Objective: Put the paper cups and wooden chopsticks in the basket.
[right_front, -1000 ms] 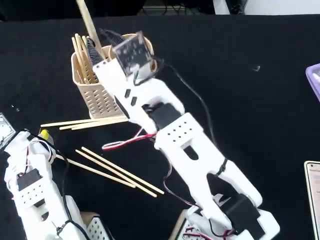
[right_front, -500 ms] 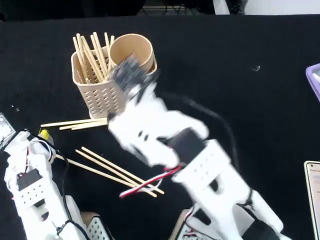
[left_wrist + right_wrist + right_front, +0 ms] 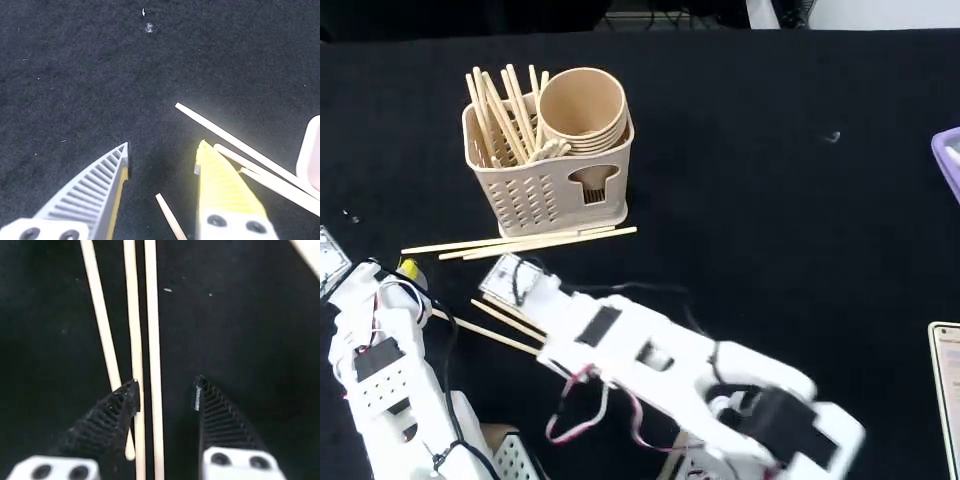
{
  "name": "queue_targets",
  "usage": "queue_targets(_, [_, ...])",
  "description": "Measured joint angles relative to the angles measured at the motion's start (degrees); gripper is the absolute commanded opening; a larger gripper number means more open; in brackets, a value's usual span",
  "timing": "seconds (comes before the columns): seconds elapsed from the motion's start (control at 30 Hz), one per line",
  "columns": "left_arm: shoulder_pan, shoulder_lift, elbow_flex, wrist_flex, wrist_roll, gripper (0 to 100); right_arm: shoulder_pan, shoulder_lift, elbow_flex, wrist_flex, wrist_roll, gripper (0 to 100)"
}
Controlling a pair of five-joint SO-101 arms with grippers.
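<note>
White plastic shells on the left arm [image 3: 380, 375] and right arm [image 3: 650, 355], black motors, red wires. Fingers are ridged: left gripper [image 3: 163, 147] grey and yellow, right gripper [image 3: 166, 382] black.

- Black cloth table surface [image 3: 800, 250], flat across the high view.
- Purple plastic item [image 3: 949, 157], cut off at the table's right edge.
- Pale flat card [image 3: 949, 385], same edge, nearer.
</note>
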Motion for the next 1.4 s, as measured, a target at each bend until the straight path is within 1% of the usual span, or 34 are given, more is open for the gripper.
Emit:
queue_targets(0.13, [0.00, 0.00, 0.00, 0.00, 0.00, 22, -0.35, 7.12, -6.51, 1.85, 0.00, 17.1])
queue_targets(0.4, [0.00, 0.00, 0.00, 0.00, 0.00, 22, -0.26, 5.71, -8.97, 5.01, 0.00, 17.0])
queue_targets(0.67, [0.00, 0.00, 0.00, 0.00, 0.00, 22, -2.37, 4.13, -5.36, -1.93, 0.09, 17.0])
queue_targets(0.83, [0.00, 0.00, 0.00, 0.00, 0.00, 22, -2.55, 8.88, -5.89, -3.52, 0.09, 16.8])
queue_targets(0.9, [0.00, 0.00, 0.00, 0.00, 0.00, 22, -2.55, 10.81, -7.91, -2.29, 0.09, 14.9])
queue_targets(1.03, [0.00, 0.00, 0.00, 0.00, 0.00, 22, -2.46, 13.71, -12.13, 1.58, 0.18, 7.1])
queue_targets(1.17, [0.00, 0.00, 0.00, 0.00, 0.00, 22, -2.29, 16.70, -17.05, 7.65, 5.01, 0.9])
queue_targets(1.27, [0.00, 0.00, 0.00, 0.00, 0.00, 22, -2.29, 18.64, -19.78, 11.25, 7.56, 1.0])
queue_targets(1.4, [0.00, 0.00, 0.00, 0.00, 0.00, 22, -0.35, 18.90, -20.31, 12.75, 8.18, 1.0])
